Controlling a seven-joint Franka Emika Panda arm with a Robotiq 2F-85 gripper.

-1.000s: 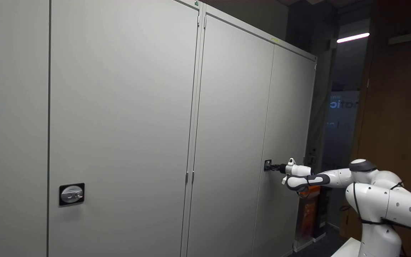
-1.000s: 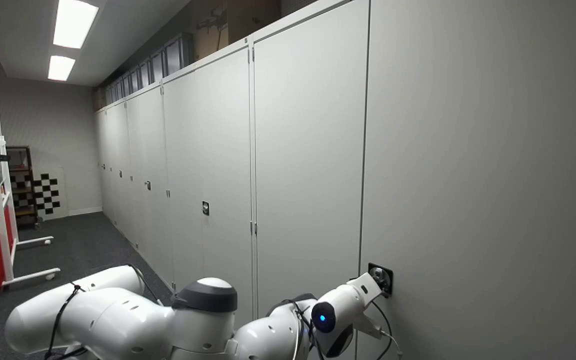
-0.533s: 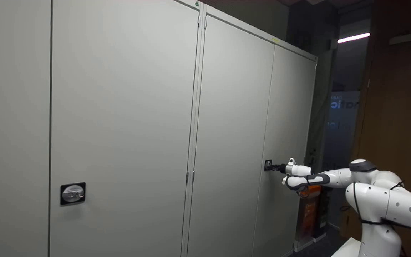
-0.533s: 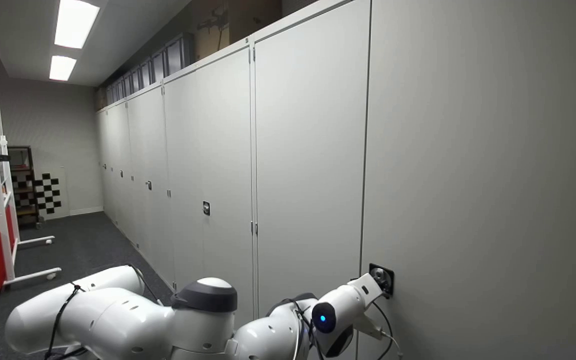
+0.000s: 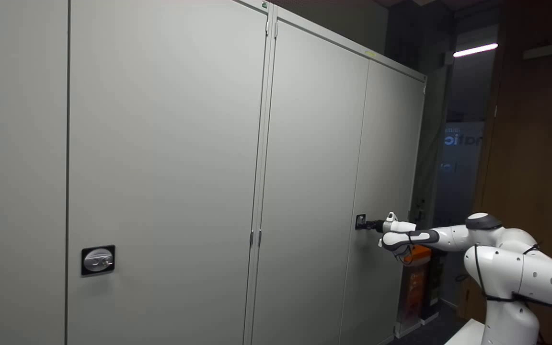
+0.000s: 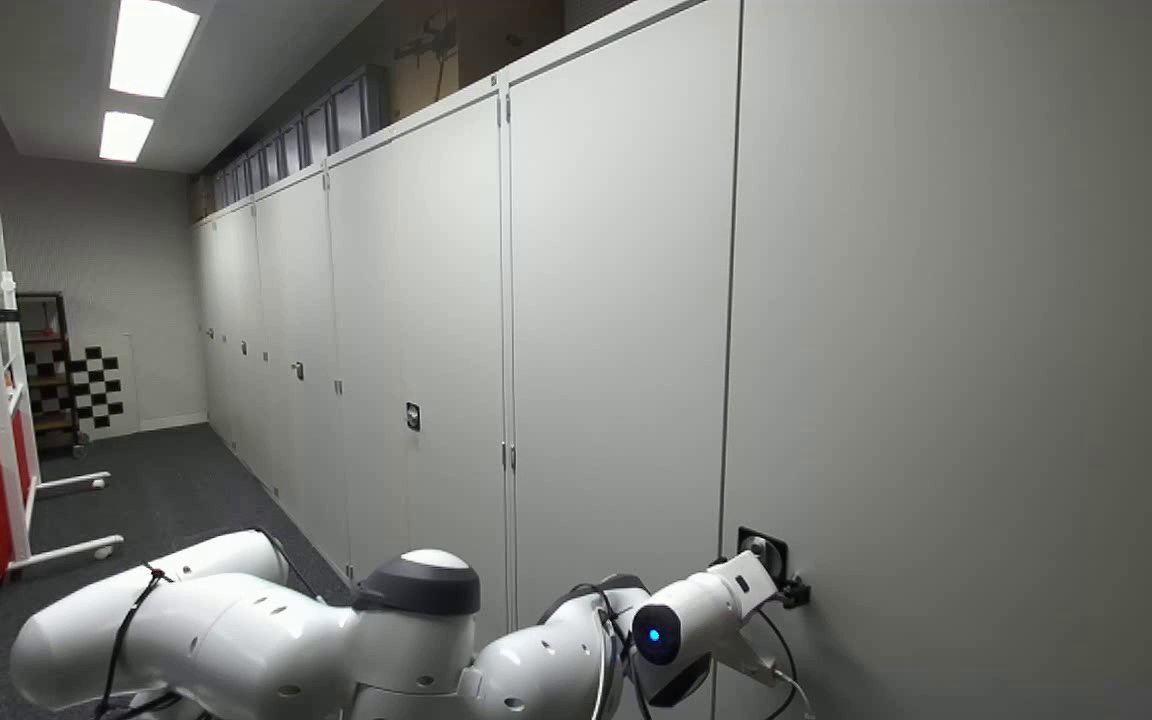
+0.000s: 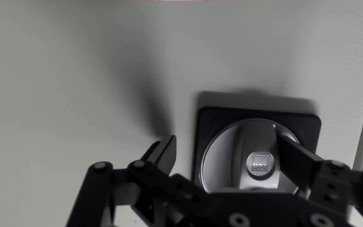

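Black two-fingered hand [image 7: 227,149] stands wide open, gripping nothing, off-centre over the round silver metal handle [image 7: 252,151] near the vertical edge of the grey cabinet door [image 7: 74,78]. Risk: closing unevenly, one finger [image 7: 295,159] could slip off.

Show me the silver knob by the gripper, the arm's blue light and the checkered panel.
Silver knob [image 7: 258,143], wrist view: its raised central bar.
Blue light [image 6: 654,635], in an exterior view: glowing centre.
Checkered panel [image 6: 97,388], in an exterior view: middle squares.
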